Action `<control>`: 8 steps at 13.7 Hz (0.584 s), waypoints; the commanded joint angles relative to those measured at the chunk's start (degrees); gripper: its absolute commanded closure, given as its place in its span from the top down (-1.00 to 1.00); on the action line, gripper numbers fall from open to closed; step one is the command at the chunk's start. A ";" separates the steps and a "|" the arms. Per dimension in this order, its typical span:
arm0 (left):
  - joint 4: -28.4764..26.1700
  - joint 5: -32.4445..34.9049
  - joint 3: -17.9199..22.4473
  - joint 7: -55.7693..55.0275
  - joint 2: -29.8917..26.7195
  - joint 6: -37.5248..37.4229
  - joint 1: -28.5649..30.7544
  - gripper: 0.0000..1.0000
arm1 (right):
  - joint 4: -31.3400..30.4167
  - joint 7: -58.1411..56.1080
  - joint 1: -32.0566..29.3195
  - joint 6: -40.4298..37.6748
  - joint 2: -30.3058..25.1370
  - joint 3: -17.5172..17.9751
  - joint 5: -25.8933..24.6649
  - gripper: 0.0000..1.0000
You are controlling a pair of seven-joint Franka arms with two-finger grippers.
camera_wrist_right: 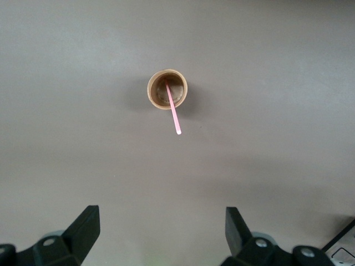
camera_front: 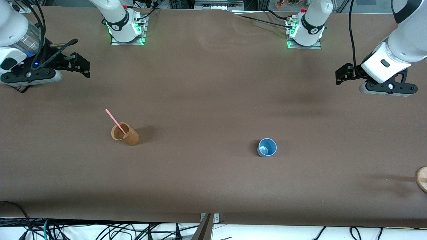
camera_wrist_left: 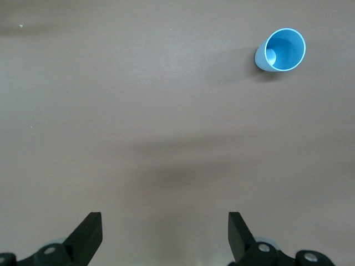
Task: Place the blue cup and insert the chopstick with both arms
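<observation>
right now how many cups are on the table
2. The tan cup, with the pink chopstick standing in it, sits toward the right arm's end of the table. The blue cup stands empty toward the left arm's end, slightly nearer the front camera. None appears hidden.

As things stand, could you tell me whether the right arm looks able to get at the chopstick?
Probably yes. The chopstick stands in the tan cup, its upper end leaning out past the rim, and nothing lies between it and the right tool, which hangs open above the bare table.
</observation>
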 commanded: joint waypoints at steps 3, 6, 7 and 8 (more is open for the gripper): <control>0.84 -1.07 -0.02 1.35 0.28 -0.73 0.14 1.00 | -1.40 -3.26 0.07 0.00 -1.35 0.32 0.52 1.00; 0.84 -1.25 -0.02 1.34 0.28 -0.73 0.14 1.00 | -1.49 -3.27 0.07 0.17 -1.35 0.32 0.69 1.00; 0.84 -1.25 -0.02 1.34 0.28 -0.73 0.14 1.00 | -1.49 -3.35 0.07 0.17 -1.35 0.32 0.69 1.00; 0.84 -1.25 -0.02 1.34 0.28 -0.73 0.14 1.00 | -1.49 -3.44 0.07 0.09 -1.26 0.32 0.69 1.00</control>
